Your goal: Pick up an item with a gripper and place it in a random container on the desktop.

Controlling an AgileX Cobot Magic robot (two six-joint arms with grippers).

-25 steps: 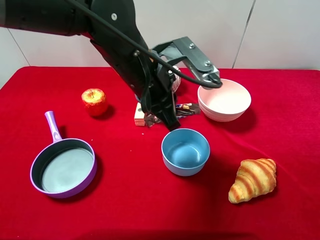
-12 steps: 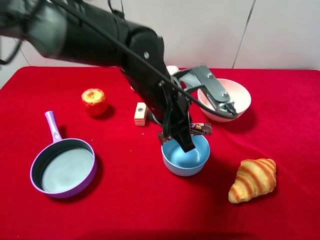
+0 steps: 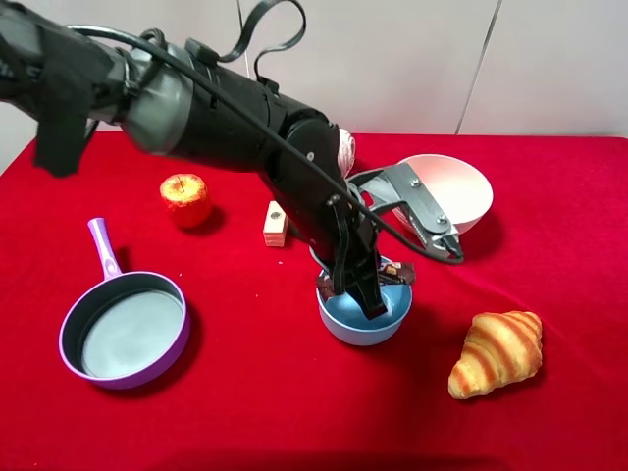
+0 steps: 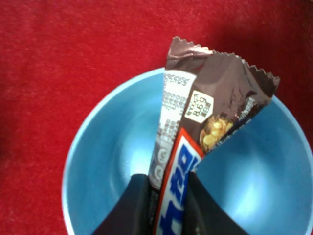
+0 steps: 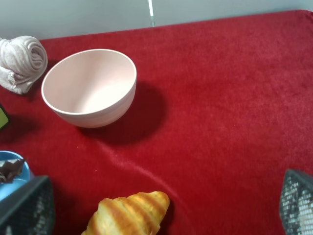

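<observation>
Over the red tabletop point(image 3: 245, 412), I am holding my left claw point(image 3: 361, 292) above the blue bowl point(image 3: 341, 329), clenched on the middle of the candy bar point(image 4: 215, 107), which is poking across the bowl's rim. I'm judging it light, slippery-wrapped, best pinched across its flat sides.

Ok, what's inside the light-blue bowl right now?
The left gripper holds the candy bar over the blue bowl, its far end past the rim. The visible interior is bare; the part beneath bar and gripper is covered.
</observation>
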